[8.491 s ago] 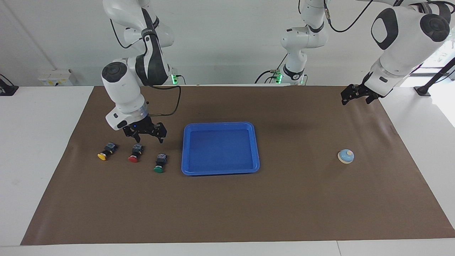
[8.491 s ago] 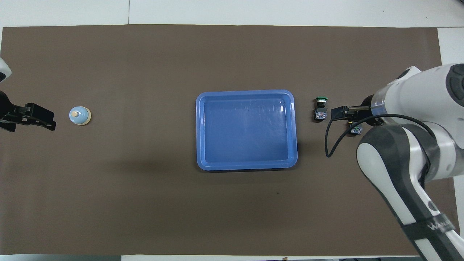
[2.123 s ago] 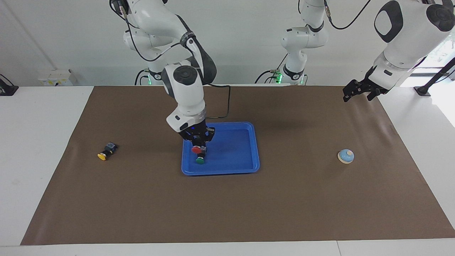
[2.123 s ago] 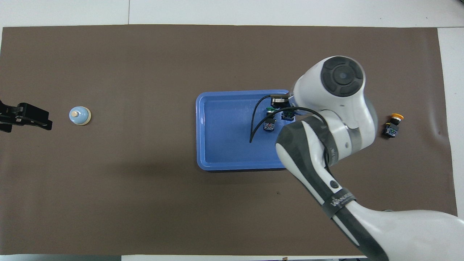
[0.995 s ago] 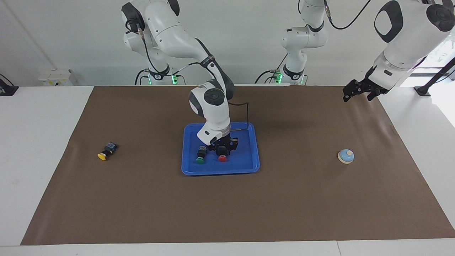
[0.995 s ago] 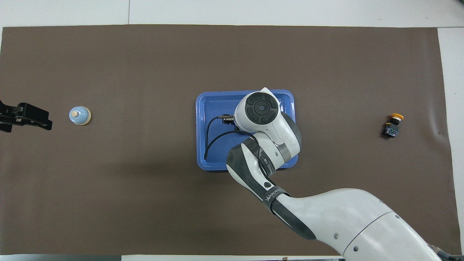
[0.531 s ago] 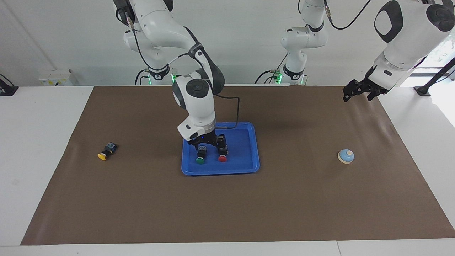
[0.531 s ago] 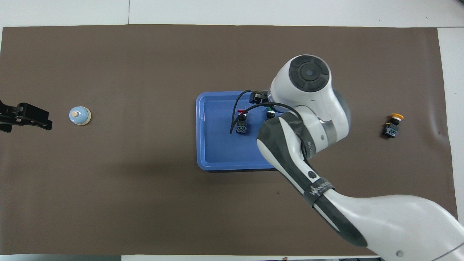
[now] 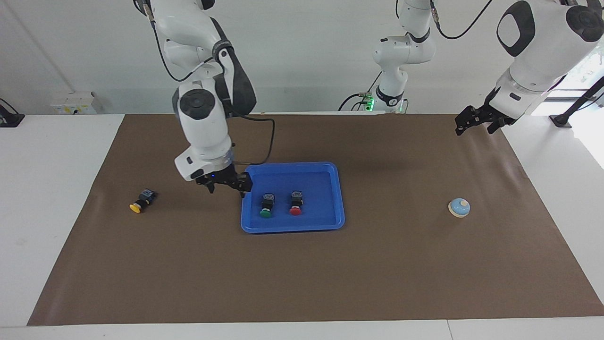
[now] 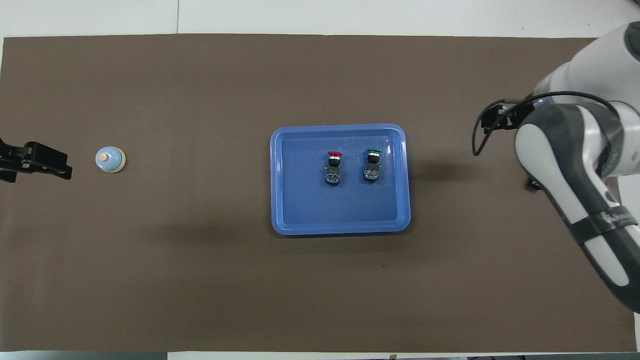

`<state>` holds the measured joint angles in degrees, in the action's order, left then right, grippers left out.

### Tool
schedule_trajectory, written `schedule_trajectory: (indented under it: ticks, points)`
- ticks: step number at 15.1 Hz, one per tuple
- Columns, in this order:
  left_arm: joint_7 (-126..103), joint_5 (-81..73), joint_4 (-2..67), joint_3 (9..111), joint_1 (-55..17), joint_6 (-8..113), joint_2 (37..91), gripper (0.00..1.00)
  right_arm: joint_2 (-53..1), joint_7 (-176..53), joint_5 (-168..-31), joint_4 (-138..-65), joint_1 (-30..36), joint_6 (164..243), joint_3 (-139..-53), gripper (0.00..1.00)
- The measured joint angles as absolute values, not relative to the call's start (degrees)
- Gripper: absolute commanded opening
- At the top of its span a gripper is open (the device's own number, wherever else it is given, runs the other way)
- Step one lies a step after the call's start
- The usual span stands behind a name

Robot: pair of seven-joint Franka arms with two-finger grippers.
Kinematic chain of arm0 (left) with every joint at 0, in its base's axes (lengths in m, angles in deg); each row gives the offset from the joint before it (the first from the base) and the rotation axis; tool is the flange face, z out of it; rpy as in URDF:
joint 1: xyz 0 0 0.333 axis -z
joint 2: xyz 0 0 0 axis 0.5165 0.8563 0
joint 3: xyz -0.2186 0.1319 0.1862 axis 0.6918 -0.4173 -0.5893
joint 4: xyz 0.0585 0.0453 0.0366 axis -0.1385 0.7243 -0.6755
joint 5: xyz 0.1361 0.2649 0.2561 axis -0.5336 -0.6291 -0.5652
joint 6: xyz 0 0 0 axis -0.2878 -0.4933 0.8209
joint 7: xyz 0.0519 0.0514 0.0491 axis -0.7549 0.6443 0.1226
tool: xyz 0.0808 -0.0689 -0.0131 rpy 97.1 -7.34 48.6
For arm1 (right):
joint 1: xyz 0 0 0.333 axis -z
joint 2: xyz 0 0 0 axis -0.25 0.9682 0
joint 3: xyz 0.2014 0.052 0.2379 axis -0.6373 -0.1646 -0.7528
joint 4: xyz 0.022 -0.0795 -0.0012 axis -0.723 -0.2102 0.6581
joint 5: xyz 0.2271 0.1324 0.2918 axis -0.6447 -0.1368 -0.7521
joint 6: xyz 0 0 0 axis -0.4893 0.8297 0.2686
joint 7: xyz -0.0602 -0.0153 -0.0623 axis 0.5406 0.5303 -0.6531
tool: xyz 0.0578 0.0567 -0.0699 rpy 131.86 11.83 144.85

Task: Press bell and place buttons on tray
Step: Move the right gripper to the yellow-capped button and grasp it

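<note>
We see a matt brown sheet [image 9: 302,274], paper-like and faintly creased, across the frame. At centre sits a smooth, slightly glossy blue plastic tray [image 10: 340,222]. The arms' white shells [image 9: 203,118] at upper left look glossy, hard plastic.

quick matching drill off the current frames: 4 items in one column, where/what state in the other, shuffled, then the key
Items
1. yellow button
2. red button
3. bell
4. right gripper

Places or states
A. in the tray, beside the green button
B. jaws open, raised over the mat by the tray's rim, holding nothing
C. on the mat at the right arm's end of the table
D. on the mat at the left arm's end of the table

Pairs: 1-C, 2-A, 3-D, 4-B
</note>
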<state>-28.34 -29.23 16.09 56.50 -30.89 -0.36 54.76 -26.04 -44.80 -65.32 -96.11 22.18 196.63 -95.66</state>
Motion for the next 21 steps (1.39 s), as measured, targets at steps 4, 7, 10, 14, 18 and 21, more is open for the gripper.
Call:
schedule_trajectory:
  ticks: [4,7,10,14,18,21]
  points:
    - [-28.3,-29.2,16.1,56.5,-30.9,-0.4,54.8,1.00,-27.3,-47.7,-63.7,-104.8,28.7,206.1,-95.6,1.00]
    - [-28.3,-29.2,16.1,56.5,-30.9,-0.4,54.8,1.00,-29.3,-47.5,-63.5,-116.0,31.0,218.6,-95.6,1.00]
    - [-28.3,-29.2,16.1,56.5,-30.9,-0.4,54.8,1.00,-30.0,-47.3,-63.5,-122.4,32.4,225.4,-95.6,1.00]
    - [-28.3,-29.2,16.1,56.5,-30.9,-0.4,54.8,1.00,-30.1,-47.3,-63.2,-123.2,33.2,226.0,-95.6,1.00]
    - [-28.3,-29.2,16.1,56.5,-30.9,-0.4,54.8,1.00,-30.1,-47.4,-63.1,-123.4,33.8,226.1,-95.6,1.00]
    - [-28.3,-29.2,16.1,56.5,-30.9,-0.4,54.8,1.00,-29.4,-50.1,-63.0,-124.5,36.2,229.2,-95.7,0.79]
